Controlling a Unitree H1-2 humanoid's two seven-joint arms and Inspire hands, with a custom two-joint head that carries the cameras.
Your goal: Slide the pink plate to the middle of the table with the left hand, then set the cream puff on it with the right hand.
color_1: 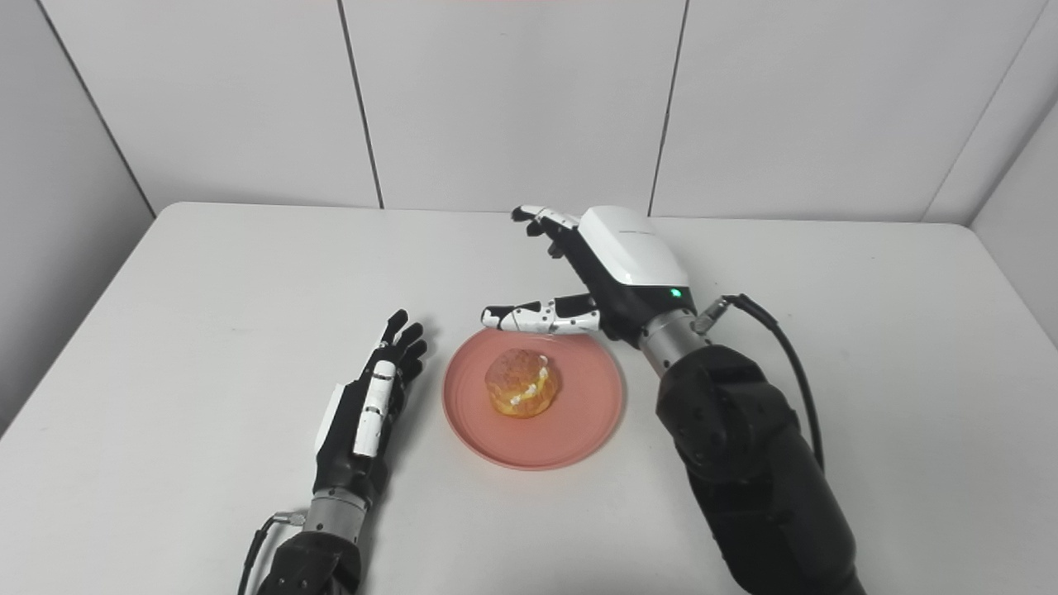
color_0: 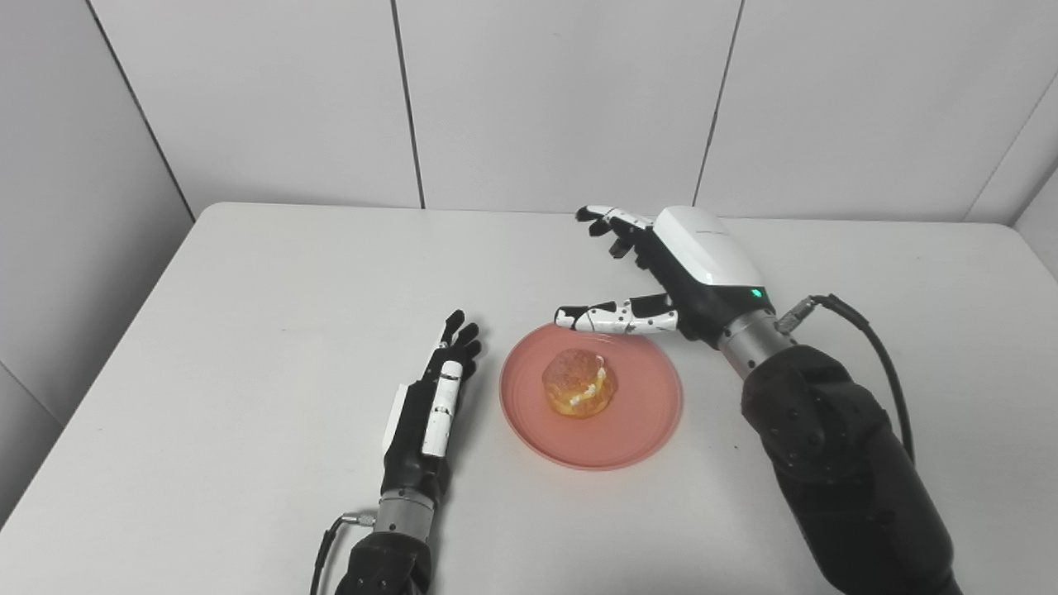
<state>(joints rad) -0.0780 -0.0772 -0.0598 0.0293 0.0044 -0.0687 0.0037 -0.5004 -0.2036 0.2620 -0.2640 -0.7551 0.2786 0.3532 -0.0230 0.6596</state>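
Observation:
The pink plate (color_0: 628,430) lies near the middle of the white table (color_0: 248,330). The cream puff (color_0: 579,382) sits on the plate, golden with white cream showing at its side. My left hand (color_0: 434,405) rests on its edge, open, on the table just left of the plate, apart from it. My right hand (color_0: 661,273) is open and empty, raised behind the plate's far rim, its thumb stretched over that rim and its fingers spread toward the back. The same scene shows in the right eye view: plate (color_1: 579,421), puff (color_1: 521,382).
The table's back edge meets a white panelled wall (color_0: 562,99). My right forearm (color_0: 835,463) lies over the table to the right of the plate, with a cable looping beside the wrist.

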